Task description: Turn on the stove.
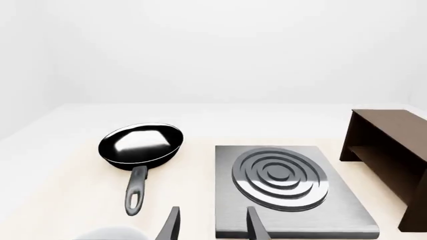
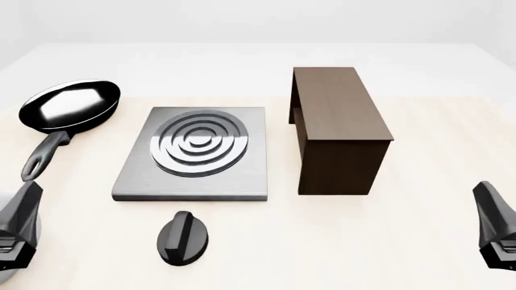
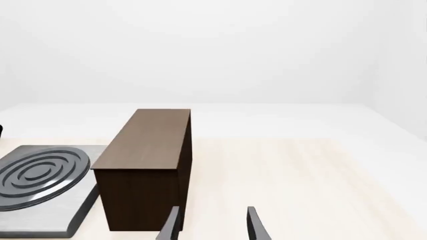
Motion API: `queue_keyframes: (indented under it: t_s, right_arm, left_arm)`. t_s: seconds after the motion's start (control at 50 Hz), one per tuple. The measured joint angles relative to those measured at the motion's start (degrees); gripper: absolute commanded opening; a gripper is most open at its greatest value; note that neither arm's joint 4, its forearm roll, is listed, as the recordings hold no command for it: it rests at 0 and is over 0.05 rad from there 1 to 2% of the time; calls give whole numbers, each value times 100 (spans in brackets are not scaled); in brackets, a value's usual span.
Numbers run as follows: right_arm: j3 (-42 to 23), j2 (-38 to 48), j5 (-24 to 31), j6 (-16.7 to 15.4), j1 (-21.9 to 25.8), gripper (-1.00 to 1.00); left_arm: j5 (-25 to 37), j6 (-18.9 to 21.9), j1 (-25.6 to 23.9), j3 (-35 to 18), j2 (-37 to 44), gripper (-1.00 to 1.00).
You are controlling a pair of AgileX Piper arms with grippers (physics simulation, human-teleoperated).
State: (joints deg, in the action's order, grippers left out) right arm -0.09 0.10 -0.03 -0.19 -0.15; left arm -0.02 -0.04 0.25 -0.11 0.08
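The stove is a flat grey metal plate left of the table's middle, with a round burner of silver rings on it. Its black ridged knob lies apart on the table, just in front of the plate. My left gripper hangs at the near left edge, left of the knob and well clear of it. The left wrist view shows the left gripper open and empty, facing the stove. My right gripper hovers at the near right. The right gripper is open and empty too. The knob is outside both wrist views.
A black frying pan lies left of the stove, handle toward me. A dark brown wooden box stands just right of the plate, between it and the right arm. In the right wrist view the box is off to the left.
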Motion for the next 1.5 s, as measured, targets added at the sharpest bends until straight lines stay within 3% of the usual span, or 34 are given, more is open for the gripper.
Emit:
queue_keyframes:
  t_s: [0.3,0.32,0.68,0.92,1.2,1.5]
  right_arm:
    - [-14,17,-4,-23,-25,100]
    - [-15,19,-5,-20,-22,100]
    - [-18,34,-8,7,3,100]
    - [-19,36,-9,11,6,100]
    - [-19,37,-9,13,7,100]
    - [-20,38,-9,13,7,100]
  left_arm:
    - [50,-22,133,-100,-4,100]
    - [-454,87,339,-100,-2,100]
    - [97,171,92,-264,20,100]
    - [1013,58,45,-1144,78,100]
    - [1770,-29,-245,-2187,1293,100]
    - [1972,-188,-346,-2721,2947,100]
